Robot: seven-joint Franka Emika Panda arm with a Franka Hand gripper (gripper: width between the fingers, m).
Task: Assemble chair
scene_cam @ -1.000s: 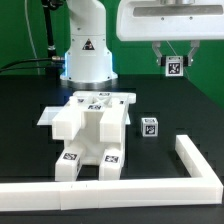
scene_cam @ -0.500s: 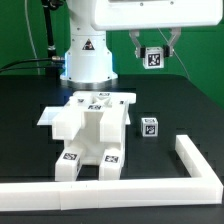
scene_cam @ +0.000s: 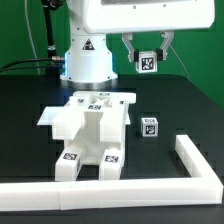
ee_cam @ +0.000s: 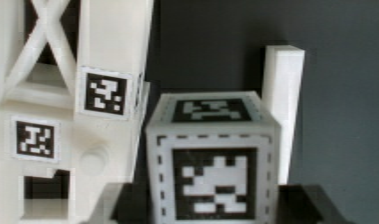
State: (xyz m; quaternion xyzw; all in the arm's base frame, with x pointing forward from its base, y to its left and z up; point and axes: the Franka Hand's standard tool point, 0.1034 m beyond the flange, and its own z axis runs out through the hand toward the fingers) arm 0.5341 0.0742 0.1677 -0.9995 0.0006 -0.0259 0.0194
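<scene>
Black table (scene_cam: 30, 100): chair (scene_cam: 90, 128) centred, pincer (scene_cam: 147, 60) aloft clamping tagged block (scene_cam: 147, 64)

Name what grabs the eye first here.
The half-built white chair sits on the black table. Above it, toward the exterior view's right, the hand holds a tagged cube in the air. A second cube stands beside the chair.

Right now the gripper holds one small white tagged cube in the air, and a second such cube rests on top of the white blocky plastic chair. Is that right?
No. The gripper holds one small white tagged cube in the air, but the second cube stands on the black table beside the white blocky plastic chair, not touching it, as the exterior view shows.
</scene>
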